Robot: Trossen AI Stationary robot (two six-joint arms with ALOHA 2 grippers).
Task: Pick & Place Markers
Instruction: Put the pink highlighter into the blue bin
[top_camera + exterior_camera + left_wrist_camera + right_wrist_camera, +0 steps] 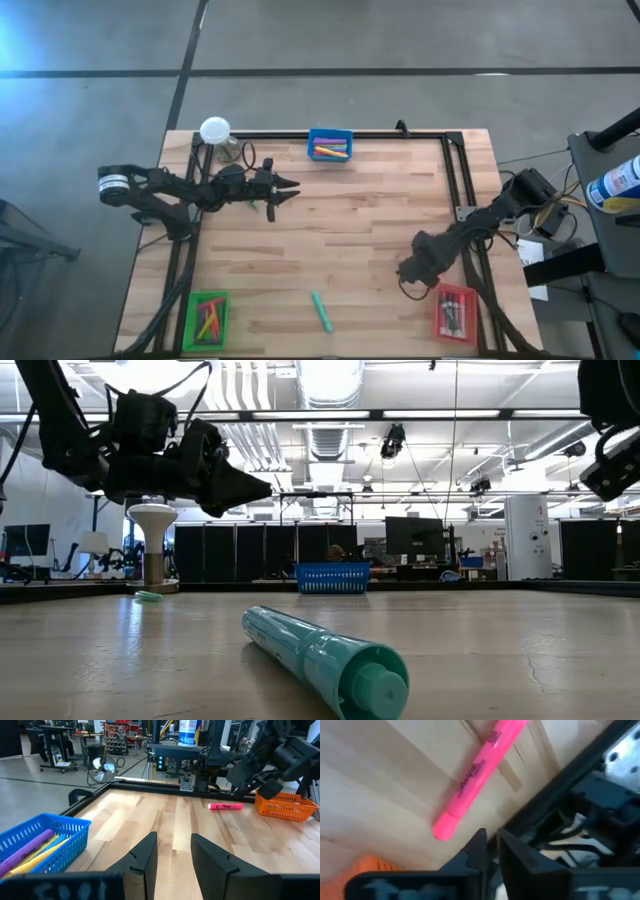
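Right gripper (pixel 491 845) is low over the table's near right corner, just beside the red tray (pixel 456 313), and its fingers are pinched to a narrow slit with nothing between them. A pink marker (pixel 477 772) lies flat on the wood right in front of those fingertips, loose, not gripped; the left wrist view shows the same marker beside the orange-looking tray. Left gripper (pixel 290 187) hangs above the table on the far left side, fingers apart with a clear gap and empty, pointing across the boards. A teal marker (pixel 321 310) lies alone on the wood near the front edge, between the green tray (pixel 207 318) and the red one. A small green marker (pixel 270 207) lies under the left gripper. The blue tray (pixel 330 146) sits at the far edge with yellow, pink and purple markers inside; the green tray holds several, and the red tray has dark ones in it.
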